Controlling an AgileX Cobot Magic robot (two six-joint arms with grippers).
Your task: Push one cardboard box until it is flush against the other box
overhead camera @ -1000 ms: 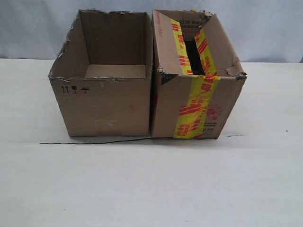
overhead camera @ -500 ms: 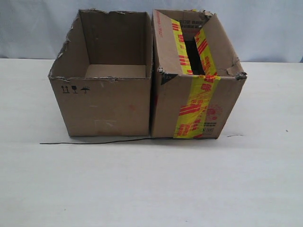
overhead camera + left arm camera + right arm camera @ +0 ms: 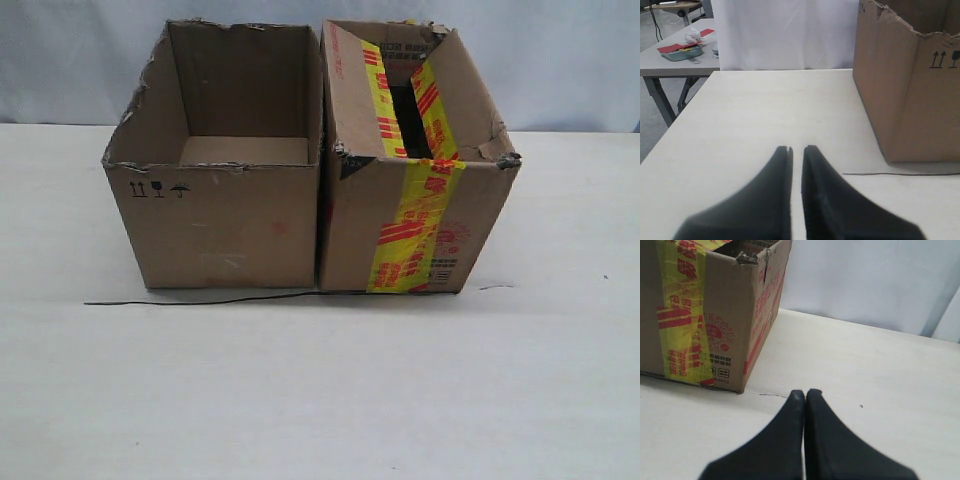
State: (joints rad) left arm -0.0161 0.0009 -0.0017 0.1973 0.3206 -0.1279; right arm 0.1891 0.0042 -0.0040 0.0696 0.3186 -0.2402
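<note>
The taped cardboard box [image 3: 415, 215] with yellow and red tape stands on the right, its left side touching the plain other box [image 3: 215, 215] along their shared edge. Neither gripper shows in the exterior view. In the left wrist view my left gripper [image 3: 797, 149] is shut with a thin slit between its fingers, holding nothing, off the near corner of the plain box [image 3: 910, 95]. In the right wrist view my right gripper [image 3: 805, 392] is shut and empty, a short way from the taped box's corner [image 3: 715, 320].
A thin black line [image 3: 200, 300] lies on the white table [image 3: 320, 390] along the boxes' front edges. A pale backdrop [image 3: 560, 60] hangs behind. Beyond the table's left side stands another table with a teal tray [image 3: 682, 52].
</note>
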